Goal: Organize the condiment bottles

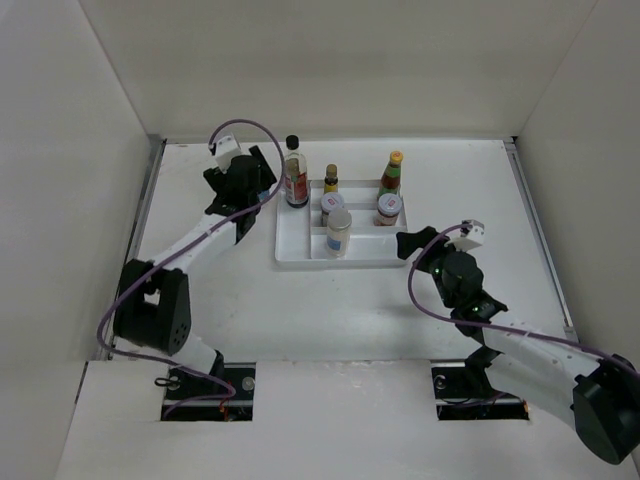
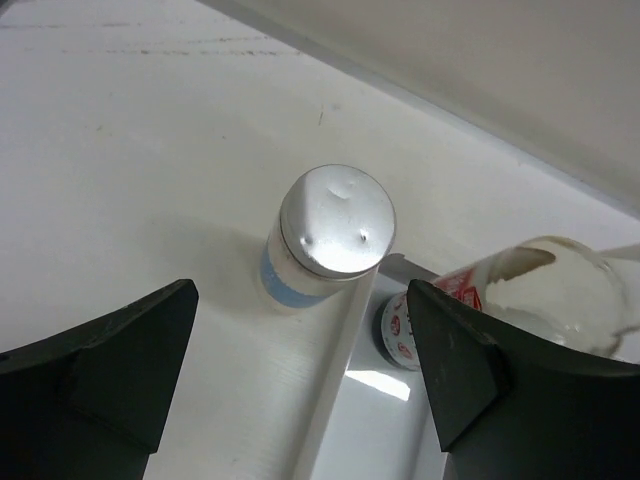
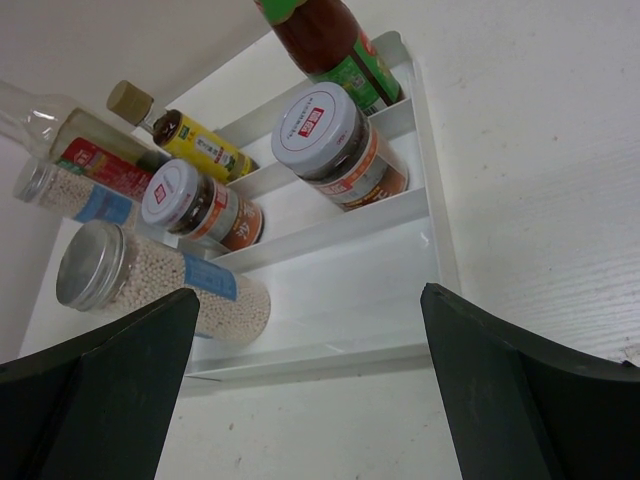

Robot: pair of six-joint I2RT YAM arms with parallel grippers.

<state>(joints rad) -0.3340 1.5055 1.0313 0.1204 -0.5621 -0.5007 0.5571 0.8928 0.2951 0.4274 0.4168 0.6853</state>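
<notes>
Overall, every condiment bottle stands upright, long axis vertical and cap pointing up. Six stand in the white tray (image 1: 300,248). The tall clear bottle (image 1: 295,175) is at its far left corner, and the small yellow bottle (image 1: 330,180) and the red sauce bottle (image 1: 391,172) are along the far row. The left jar (image 1: 333,208) and the right jar (image 1: 388,207), both with red-and-white lids, are in the middle row. The tray shaker (image 1: 339,233) is nearer than these. The seventh, the outer shaker (image 2: 335,225), with a silver lid and blue label, stands on the table (image 1: 450,300) just beside the tray's left wall. The left gripper (image 2: 302,300) has its jaws spread wide and holds nothing. In its wrist view the outer shaker shows lid-on between the two fingers, beyond their tips and apart from both. The right gripper (image 3: 308,298) is likewise spread wide and holds nothing, near the tray's near right corner. All the tray's bottles lie beyond its fingers, the tray shaker closest, on its left side.
</notes>
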